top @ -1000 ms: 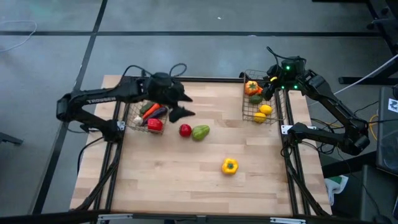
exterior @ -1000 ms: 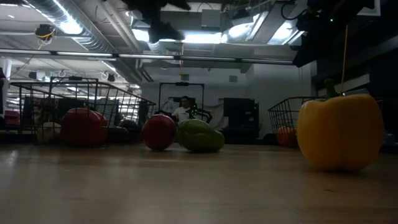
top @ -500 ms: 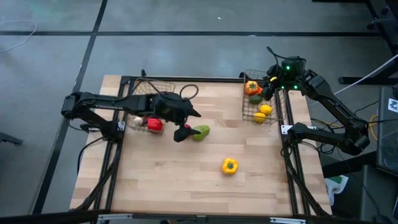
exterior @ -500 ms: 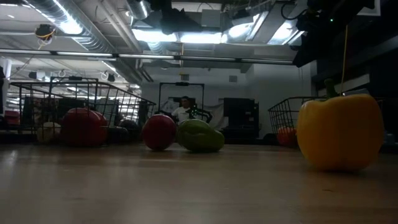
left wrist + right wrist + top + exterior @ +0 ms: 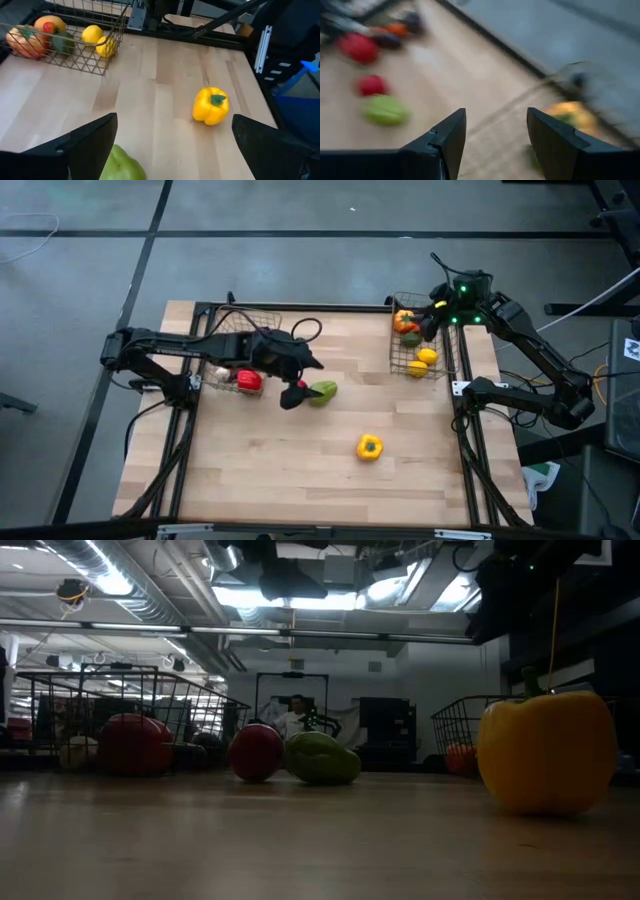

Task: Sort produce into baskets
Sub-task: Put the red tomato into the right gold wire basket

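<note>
High view: green piece [image 5: 323, 391] loose near bench centre-left, long axis roughly along bench width, small red tomato under arm beside it. Left gripper [image 5: 292, 394] directly above, fingers spread, empty, likely lining up pick. Yellow pepper [image 5: 369, 446] loose, stem up. Right gripper [image 5: 432, 323] over right basket [image 5: 393, 358], fingers parted, holding nothing.

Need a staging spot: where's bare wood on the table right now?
Free: the near half around the yellow pepper, and the middle strip between the green piece and the right basket. Crowded: by the left basket, where the left pincer hangs open over the green piece.
</note>
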Robot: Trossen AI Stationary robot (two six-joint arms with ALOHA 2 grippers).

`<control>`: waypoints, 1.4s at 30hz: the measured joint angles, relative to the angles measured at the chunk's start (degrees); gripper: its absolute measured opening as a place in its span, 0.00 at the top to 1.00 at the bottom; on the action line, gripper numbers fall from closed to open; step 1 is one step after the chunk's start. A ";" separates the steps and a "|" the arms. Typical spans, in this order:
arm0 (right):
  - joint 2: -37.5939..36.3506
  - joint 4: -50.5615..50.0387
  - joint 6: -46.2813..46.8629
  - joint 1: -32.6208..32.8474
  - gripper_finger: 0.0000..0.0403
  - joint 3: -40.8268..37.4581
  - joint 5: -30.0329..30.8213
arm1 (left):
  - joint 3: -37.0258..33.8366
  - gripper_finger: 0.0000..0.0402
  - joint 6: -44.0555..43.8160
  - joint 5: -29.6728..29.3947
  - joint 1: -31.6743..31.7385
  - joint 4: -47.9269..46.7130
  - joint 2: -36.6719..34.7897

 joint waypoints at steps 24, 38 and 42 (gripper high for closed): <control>-0.10 -0.18 7.08 4.29 0.48 0.00 -30.11 | 0.00 0.03 1.13 -7.94 -0.03 -16.58 0.50; -0.10 0.23 6.99 21.38 0.48 0.00 -12.26 | 0.02 0.03 9.81 -10.24 0.26 -21.04 11.73; -0.10 0.23 7.00 23.98 0.48 0.00 -9.39 | 0.02 0.03 10.34 -10.24 0.66 -22.54 14.65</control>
